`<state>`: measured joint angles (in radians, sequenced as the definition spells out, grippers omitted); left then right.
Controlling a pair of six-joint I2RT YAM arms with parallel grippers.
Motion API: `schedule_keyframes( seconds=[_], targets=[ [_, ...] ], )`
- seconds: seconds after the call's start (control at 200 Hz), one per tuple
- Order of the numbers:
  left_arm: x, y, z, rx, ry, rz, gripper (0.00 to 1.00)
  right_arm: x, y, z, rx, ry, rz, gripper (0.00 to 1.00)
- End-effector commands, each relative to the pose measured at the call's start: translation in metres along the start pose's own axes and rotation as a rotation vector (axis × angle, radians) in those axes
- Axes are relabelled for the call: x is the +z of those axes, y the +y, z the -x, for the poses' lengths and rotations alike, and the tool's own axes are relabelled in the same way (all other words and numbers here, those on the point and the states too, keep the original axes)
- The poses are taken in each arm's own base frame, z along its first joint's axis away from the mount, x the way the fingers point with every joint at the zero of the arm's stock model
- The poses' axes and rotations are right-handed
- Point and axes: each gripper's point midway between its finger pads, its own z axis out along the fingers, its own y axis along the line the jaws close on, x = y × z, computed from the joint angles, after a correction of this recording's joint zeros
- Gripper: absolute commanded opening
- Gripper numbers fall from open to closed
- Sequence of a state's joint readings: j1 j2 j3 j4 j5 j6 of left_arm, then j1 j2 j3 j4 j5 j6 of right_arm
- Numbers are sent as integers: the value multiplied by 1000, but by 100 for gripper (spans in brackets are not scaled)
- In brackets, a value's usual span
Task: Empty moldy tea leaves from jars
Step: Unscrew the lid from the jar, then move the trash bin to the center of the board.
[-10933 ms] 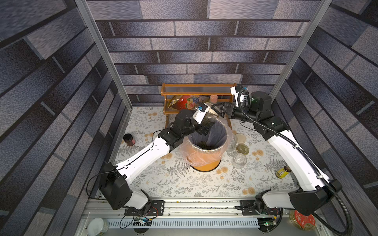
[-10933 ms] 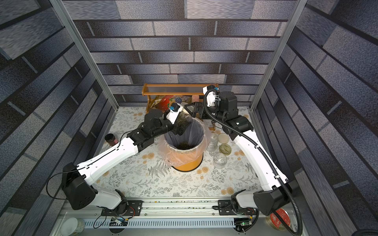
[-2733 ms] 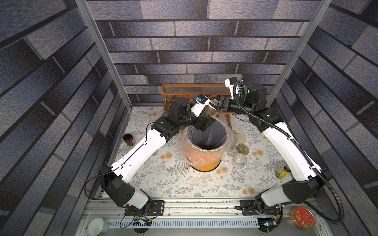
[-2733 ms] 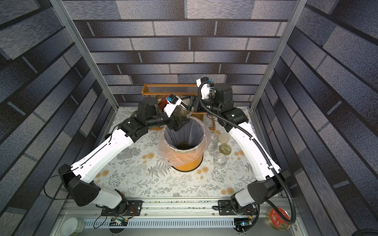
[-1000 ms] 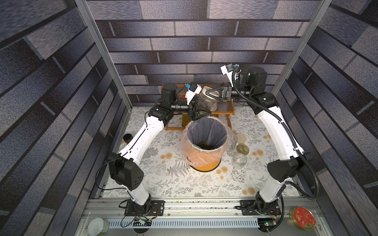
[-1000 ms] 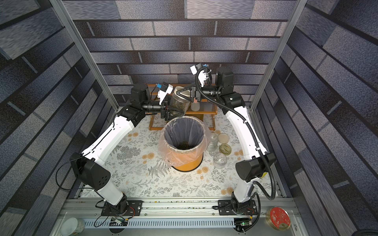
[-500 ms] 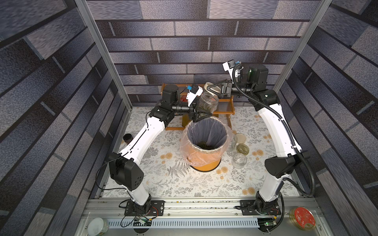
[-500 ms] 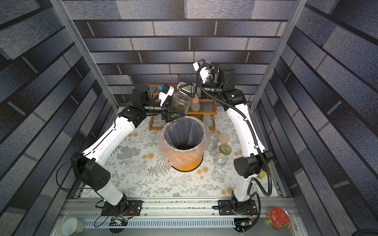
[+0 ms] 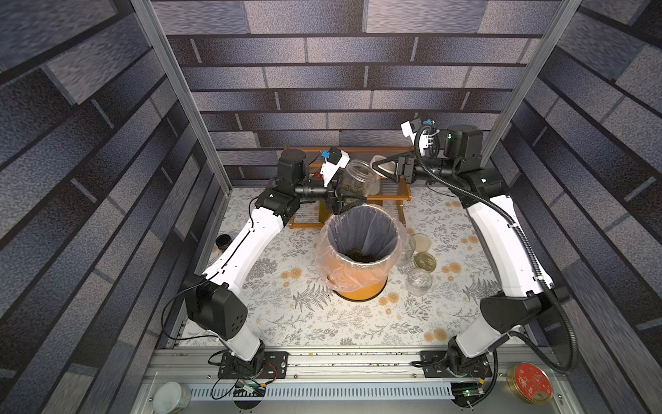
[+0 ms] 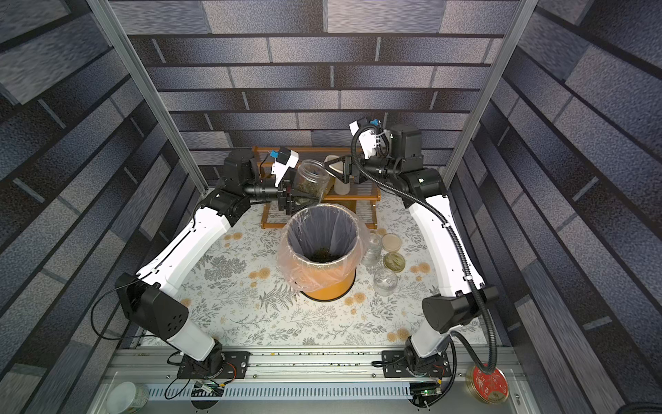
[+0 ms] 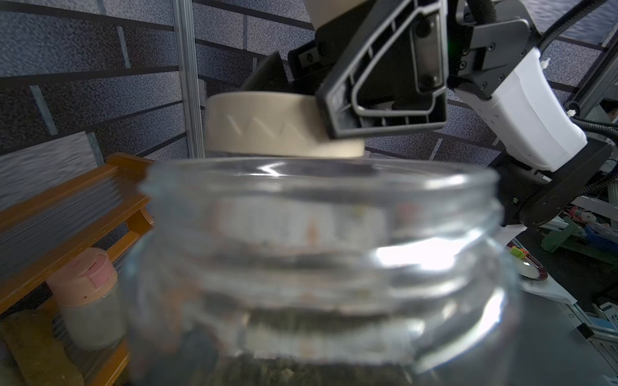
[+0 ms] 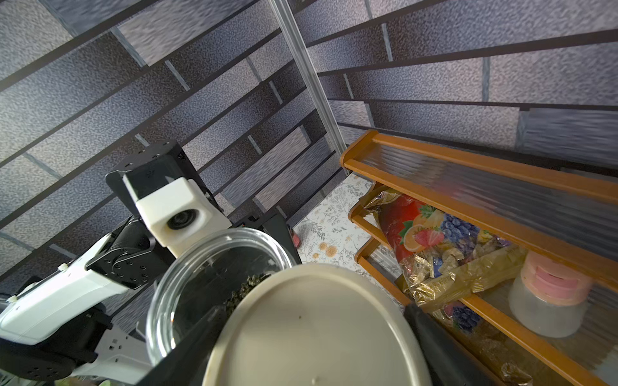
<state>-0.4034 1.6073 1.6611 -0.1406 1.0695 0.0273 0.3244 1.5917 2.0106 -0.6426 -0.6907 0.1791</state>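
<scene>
A clear glass jar (image 9: pixel 358 177) (image 10: pixel 311 177) with tea leaves (image 11: pixel 301 371) in its bottom hangs tilted above the far rim of the orange bin (image 9: pixel 361 286). My left gripper (image 9: pixel 351 197) (image 10: pixel 303 200) is shut on the jar's base. The jar's mouth (image 12: pixel 214 267) is uncovered. Just beside it my right gripper (image 9: pixel 384 167) (image 10: pixel 336 166) is shut on the cream lid (image 12: pixel 317 327) (image 11: pixel 267 130), which is clear of the glass. More tea leaves (image 9: pixel 360 255) lie at the bottom of the bin.
The bin has a clear plastic liner (image 9: pixel 324 251). Right of it stand open jars (image 9: pixel 420 282) and loose lids (image 9: pixel 421 242). A wooden rack (image 9: pixel 394 193) behind holds a snack bag (image 12: pixel 434 247) and a pink-capped container (image 12: pixel 548 300). A dark jar (image 9: pixel 222 241) stands far left.
The lid has come off the jar's mouth and shifted a little to the right in my right gripper. The jar in my left gripper has barely moved, sinking slightly toward the bin.
</scene>
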Motion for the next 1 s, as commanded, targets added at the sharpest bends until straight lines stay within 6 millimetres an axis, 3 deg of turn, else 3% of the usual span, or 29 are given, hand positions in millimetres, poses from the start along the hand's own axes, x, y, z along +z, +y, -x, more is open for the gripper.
schedule_keyframes(
  seconds=[0.0,0.341,0.541,0.736,0.821,0.842,0.997],
  targets=[
    [-17,-19,30,141,-61,19,32,-22,-1,-12,-6,-13,-91,43],
    [-23,-31,34,142,-68,26,32,-66,2,-87,67,27,-216,43],
    [-21,-45,34,142,-61,15,33,-83,-2,-145,132,70,-265,43],
    [-16,-56,27,141,-37,19,33,-88,-5,-191,199,113,-274,43],
    [-16,-59,25,139,-34,19,33,-95,-7,-203,197,117,-303,43],
    [-17,-60,25,139,-33,21,33,-93,-13,-218,217,142,-312,43],
    [-18,-63,25,141,-28,28,33,-96,-19,-246,249,154,-332,43]
  ],
)
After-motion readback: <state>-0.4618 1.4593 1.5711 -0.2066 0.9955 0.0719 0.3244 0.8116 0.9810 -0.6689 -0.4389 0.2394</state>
